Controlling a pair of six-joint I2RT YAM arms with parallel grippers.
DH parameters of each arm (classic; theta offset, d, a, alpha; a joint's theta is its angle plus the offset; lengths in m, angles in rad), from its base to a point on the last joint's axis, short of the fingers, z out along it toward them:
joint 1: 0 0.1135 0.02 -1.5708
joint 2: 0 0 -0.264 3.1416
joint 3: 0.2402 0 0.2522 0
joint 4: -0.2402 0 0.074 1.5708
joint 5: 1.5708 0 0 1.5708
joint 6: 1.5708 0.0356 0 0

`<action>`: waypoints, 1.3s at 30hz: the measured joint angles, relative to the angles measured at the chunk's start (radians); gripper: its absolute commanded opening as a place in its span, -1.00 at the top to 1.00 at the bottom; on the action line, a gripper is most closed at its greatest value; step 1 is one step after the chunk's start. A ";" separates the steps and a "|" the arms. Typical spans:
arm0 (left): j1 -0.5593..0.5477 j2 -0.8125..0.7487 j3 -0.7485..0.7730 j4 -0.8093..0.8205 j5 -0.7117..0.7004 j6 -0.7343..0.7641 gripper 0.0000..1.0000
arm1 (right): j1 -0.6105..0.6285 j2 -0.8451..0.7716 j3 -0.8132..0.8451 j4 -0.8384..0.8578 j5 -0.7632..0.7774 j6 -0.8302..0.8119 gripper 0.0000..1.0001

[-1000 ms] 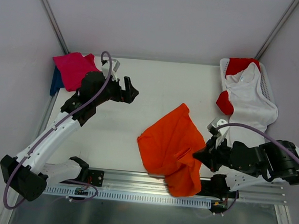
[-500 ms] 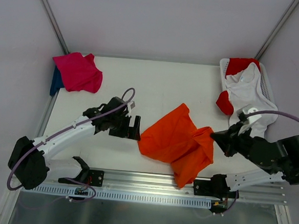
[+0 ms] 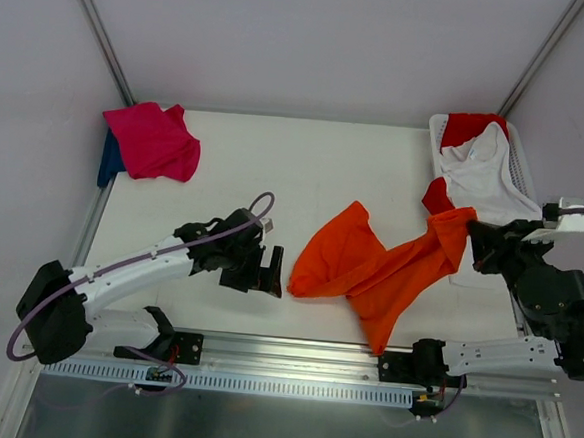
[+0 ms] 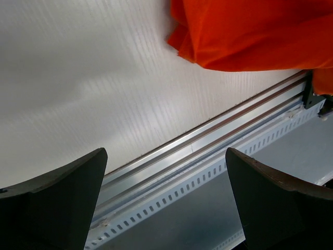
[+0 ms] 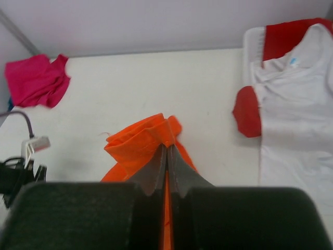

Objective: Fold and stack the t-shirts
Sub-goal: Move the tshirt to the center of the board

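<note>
The orange t-shirt (image 3: 379, 268) is stretched across the front middle of the table. My right gripper (image 3: 469, 231) is shut on its right end and holds that end raised; in the right wrist view the orange cloth (image 5: 143, 140) is pinched between my shut fingers (image 5: 167, 156). My left gripper (image 3: 271, 274) is open and empty, just left of the shirt's left edge (image 4: 250, 36). A magenta-pink t-shirt (image 3: 152, 139) lies on a dark blue one (image 3: 107, 161) at the back left. White (image 3: 485, 177) and red (image 3: 471, 127) t-shirts lie in the basket.
A white plastic basket (image 3: 521, 165) stands at the back right, cloth hanging over its front. A metal rail (image 3: 293, 354) runs along the table's near edge; it shows in the left wrist view (image 4: 208, 151). Walls close off the back and sides.
My right gripper has lifted and pulled the orange shirt's end up and to the right, stretching it out. My left gripper has moved down to the shirt's left edge.
</note>
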 measured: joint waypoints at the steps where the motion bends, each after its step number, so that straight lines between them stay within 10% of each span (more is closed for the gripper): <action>1: -0.017 0.038 0.013 0.003 0.000 0.000 -0.98 | -0.029 0.015 0.016 0.001 0.024 -0.003 0.99; 25: -0.261 0.697 0.458 0.206 -0.002 -0.014 -0.88 | -0.093 0.145 -0.105 0.002 0.119 0.075 0.99; 35: -0.268 0.712 0.459 0.227 0.000 -0.072 0.75 | -0.126 0.096 -0.182 0.002 0.120 0.151 0.99; 39: -0.268 0.732 0.459 0.233 -0.002 -0.077 0.94 | -0.128 0.089 -0.197 0.002 0.122 0.163 0.99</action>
